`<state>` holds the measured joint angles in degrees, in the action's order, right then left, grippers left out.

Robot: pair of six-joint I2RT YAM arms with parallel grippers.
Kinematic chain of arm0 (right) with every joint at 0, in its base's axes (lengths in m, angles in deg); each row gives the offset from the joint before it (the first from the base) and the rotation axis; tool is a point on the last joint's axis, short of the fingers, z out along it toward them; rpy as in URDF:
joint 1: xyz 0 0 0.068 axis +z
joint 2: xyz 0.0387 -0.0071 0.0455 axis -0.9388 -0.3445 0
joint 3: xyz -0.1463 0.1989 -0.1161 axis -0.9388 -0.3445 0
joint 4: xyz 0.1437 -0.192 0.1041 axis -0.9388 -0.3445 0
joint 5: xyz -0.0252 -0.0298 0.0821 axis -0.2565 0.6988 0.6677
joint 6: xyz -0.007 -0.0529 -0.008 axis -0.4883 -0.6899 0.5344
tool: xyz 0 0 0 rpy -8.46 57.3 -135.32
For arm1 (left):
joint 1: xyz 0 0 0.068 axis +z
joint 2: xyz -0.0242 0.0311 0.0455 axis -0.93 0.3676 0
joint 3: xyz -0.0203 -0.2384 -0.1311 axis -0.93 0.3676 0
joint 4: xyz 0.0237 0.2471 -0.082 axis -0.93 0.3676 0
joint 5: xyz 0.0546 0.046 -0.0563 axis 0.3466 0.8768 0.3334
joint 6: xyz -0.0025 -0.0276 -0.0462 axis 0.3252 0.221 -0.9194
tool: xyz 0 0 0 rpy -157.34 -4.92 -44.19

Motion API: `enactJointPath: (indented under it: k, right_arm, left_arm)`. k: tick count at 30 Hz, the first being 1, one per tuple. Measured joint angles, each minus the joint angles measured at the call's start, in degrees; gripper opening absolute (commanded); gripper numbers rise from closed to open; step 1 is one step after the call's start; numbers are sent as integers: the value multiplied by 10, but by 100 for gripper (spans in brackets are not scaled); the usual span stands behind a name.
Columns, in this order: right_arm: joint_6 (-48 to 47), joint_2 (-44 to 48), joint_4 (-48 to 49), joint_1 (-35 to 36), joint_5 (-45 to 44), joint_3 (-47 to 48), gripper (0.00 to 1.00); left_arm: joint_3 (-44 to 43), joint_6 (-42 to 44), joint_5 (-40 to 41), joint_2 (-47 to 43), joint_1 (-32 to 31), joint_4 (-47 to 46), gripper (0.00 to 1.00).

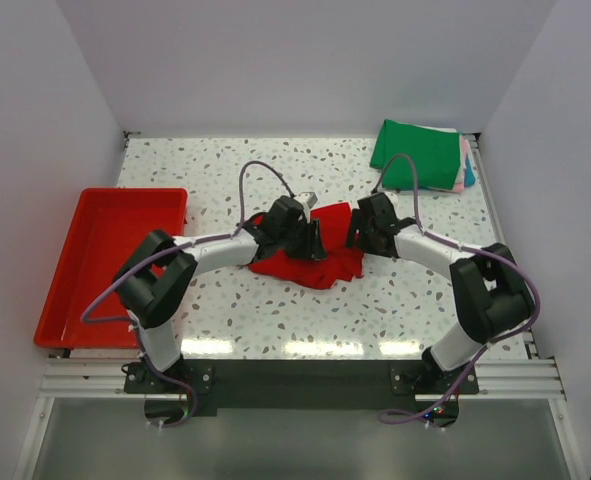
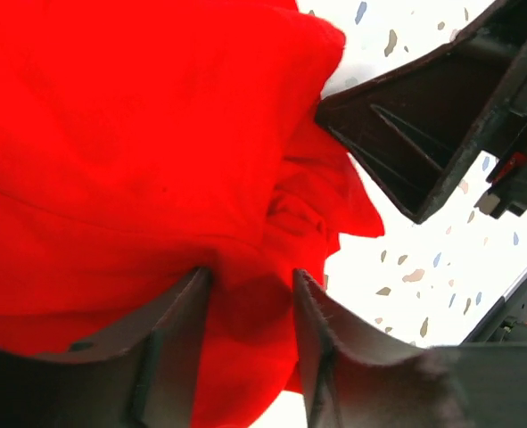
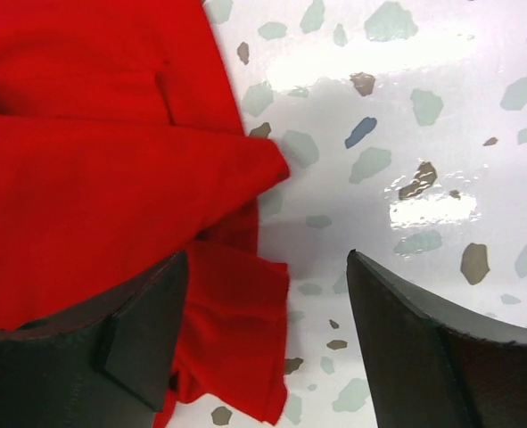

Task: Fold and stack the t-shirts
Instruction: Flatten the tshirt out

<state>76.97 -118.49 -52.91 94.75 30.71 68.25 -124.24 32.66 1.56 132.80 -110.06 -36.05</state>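
shirts: 1 red shirt [image 1: 310,264] crumpled mid-table; 1 folded stack [image 1: 420,155] back right, green on top, pink/teal edges | 1 tray [image 1: 110,255] left | wrist views only: left gripper [image 2: 250,278] closing on red cloth; right gripper [image 3: 267,259] spread wide, one finger at hem, other over bare table [image 1: 275,170] | speckled white top, white walls [image 1: 305,60]

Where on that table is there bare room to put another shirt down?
Bare table lies along the far edge, between the tray and the green shirt. Another bare strip runs along the near edge, in front of the red shirt. The middle is crowded: left gripper and right gripper are both at the red shirt.
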Motion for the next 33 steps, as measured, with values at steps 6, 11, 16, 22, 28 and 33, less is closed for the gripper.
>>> enactJointPath:
  k: [6, 11, 16, 22, 28, 33]
  right_arm:
    - [16, -3, 21, 0, 19, -9, 43]
    - [27, -6, 35, -9, 27, -10, 8]
    - [29, -5, 33, -22, 35, -10, 0]
    - [25, 49, 14, -28, 39, -3, 0]
    - [18, 97, 12, -28, 45, 19, 4]
    - [12, 111, 3, -28, 50, 14, 0]
  left_arm:
    - [-1, 0, 1, 6, -2, -1, 10]
    - [-9, 1, 14, 6, -2, 11, 0]
    - [-11, 7, 38, -31, 4, 53, 0]
    - [-34, 27, 58, -133, 43, 99, 0]
    - [-60, 46, 65, -206, 82, 132, 0]
    - [-85, 53, 85, -235, 106, 175, 0]
